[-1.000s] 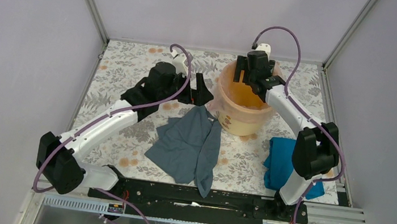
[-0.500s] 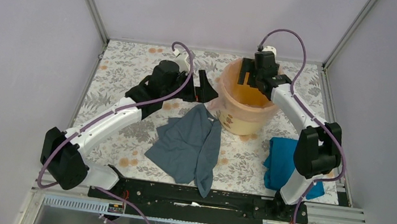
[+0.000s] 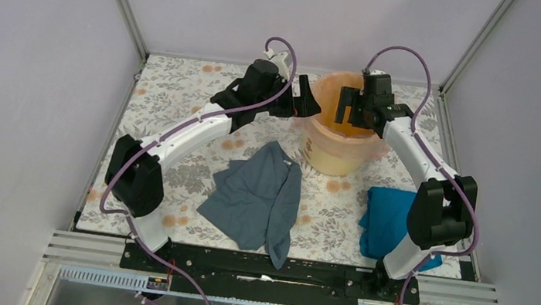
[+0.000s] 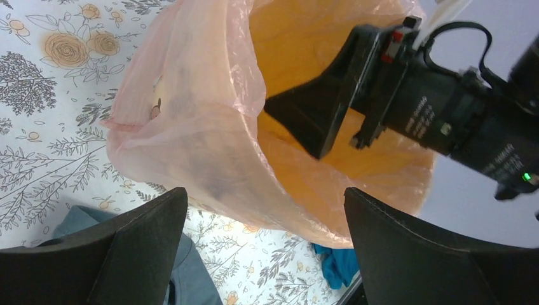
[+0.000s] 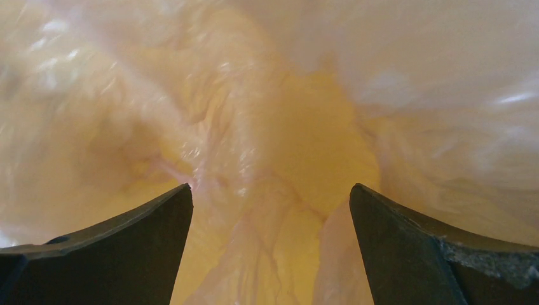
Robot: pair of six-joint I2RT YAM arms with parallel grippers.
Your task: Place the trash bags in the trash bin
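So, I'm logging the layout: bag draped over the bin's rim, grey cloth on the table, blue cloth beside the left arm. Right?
One slip: the blue cloth lies beside the right arm, not the left; the top view shows it. The bag is draped over the bin's rim, and the grey cloth is on the table.

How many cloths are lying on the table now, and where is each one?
2. The grey-blue cloth lies near the middle, on the near side of the bucket. The bright blue cloth lies at the right, partly hidden behind the right arm.
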